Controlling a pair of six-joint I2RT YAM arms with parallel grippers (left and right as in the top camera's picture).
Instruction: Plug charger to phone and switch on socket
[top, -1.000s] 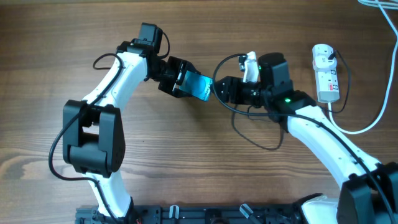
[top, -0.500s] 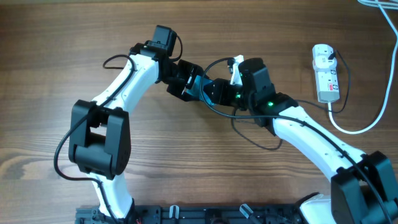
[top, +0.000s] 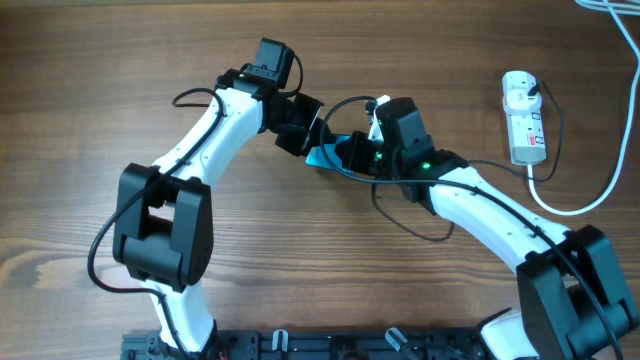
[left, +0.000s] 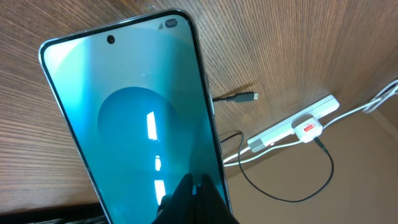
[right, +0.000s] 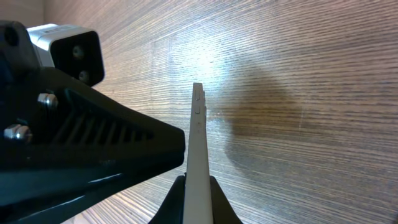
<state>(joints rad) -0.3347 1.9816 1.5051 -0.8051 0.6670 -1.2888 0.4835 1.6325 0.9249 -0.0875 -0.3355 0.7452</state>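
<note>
Overhead: phone (top: 325, 153) between left end effector (top: 298, 122) and right end effector (top: 352, 153); socket (top: 524, 118) at 3 o'clock. Left wrist: left's grip we cannot tell; charger (left: 244, 97) tip loose on table (left: 280, 37). Right wrist: right clamps phone; thin pinch, we may drop it.
</note>
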